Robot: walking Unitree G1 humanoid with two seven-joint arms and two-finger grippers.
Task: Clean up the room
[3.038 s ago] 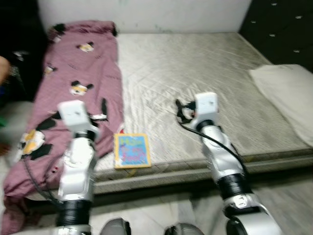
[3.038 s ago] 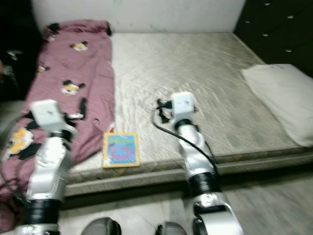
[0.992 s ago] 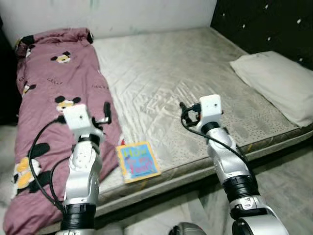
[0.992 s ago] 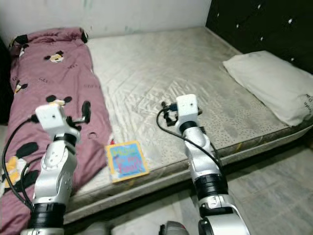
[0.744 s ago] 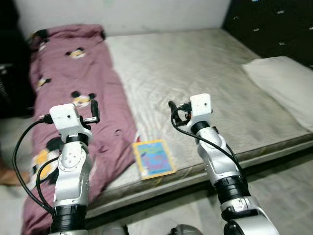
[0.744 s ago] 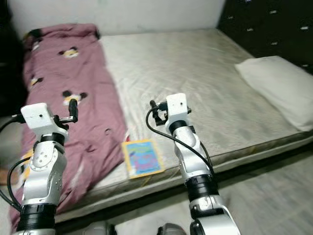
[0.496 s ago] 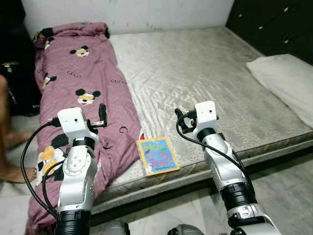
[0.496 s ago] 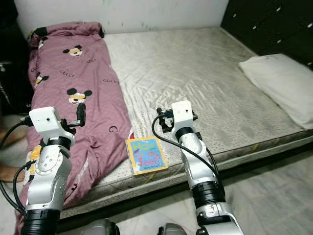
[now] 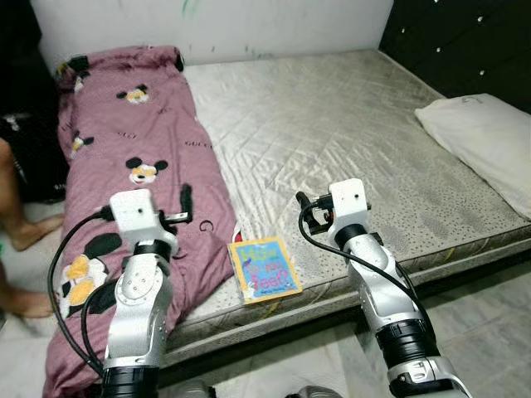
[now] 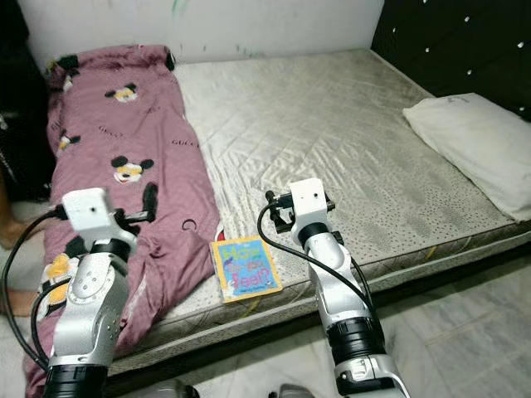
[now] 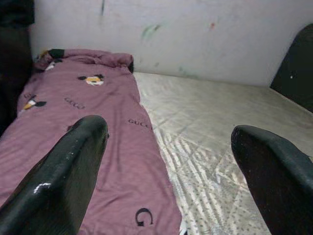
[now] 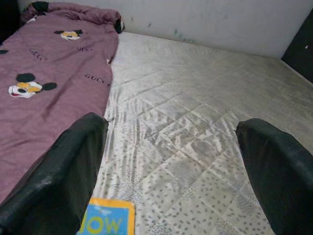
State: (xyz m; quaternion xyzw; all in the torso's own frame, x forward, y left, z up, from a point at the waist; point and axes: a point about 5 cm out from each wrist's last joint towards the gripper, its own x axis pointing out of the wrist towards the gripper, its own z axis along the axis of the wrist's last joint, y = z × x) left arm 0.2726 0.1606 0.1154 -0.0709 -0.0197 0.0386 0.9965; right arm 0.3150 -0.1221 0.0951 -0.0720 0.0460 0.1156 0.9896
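Nearest the robot, a thin square children's book with a yellow border and blue cover lies flat at the front edge of the wide grey quilted mattress, between the two silver arms and touching neither gripper. Its left edge lies just beside the hem of the long maroon blanket printed with cartoon mouse faces.

The left gripper is held above the near part of that blanket, its two long black fingers spread well apart with nothing between them. The right gripper is raised over the mattress just right of the book, fingers likewise spread wide and empty; a corner of the book sits below them in the right wrist view.

The blanket runs in a rumpled strip along the left side of the mattress from the front edge, where it spills over toward the pale tiled floor, back to the white wall.

At the left edge of the scene, a person's bare legs and feet stand on the floor beside the bed.

Farther right, a plump white pillow rests on the mattress's right side, next to a dark tufted headboard.
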